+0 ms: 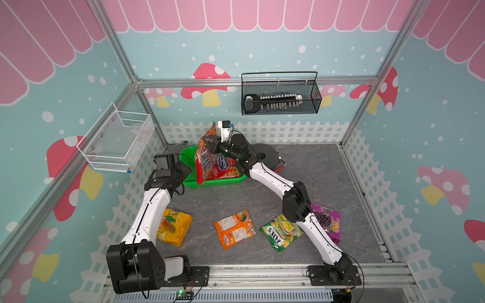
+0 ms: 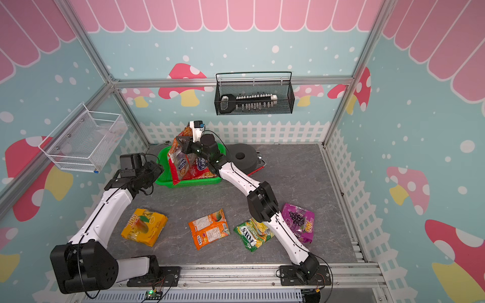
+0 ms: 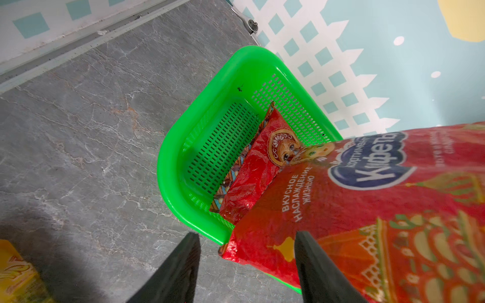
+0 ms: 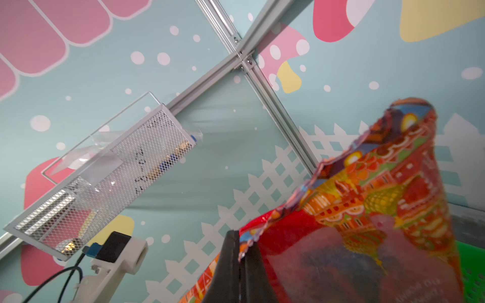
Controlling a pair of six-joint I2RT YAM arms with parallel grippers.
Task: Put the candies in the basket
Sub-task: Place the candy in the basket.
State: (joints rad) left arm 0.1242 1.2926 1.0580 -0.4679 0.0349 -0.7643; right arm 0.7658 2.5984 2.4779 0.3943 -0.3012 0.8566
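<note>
Your right tool (image 4: 240,249) pinches the large shiny red plastic candy bag (image 1: 203,164) by its top edge; the bag hangs across the rim of the bright green perforated plastic basket (image 1: 217,181). Your left tool (image 3: 246,234) stands open and empty. Shift the bag inward, then release.

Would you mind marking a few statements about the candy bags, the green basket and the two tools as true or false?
1. The right tool is shut on the edge of a red bag. True.
2. The green basket is empty. False: a second red bag lies inside it.
3. Four bags lie on the table outside the basket. True: the yellow-orange bag, orange bag, FOX'S bag and purple bag.
4. The left tool grips the yellow-orange bag. False: its jaws stand open on nothing, beside the basket.
</note>
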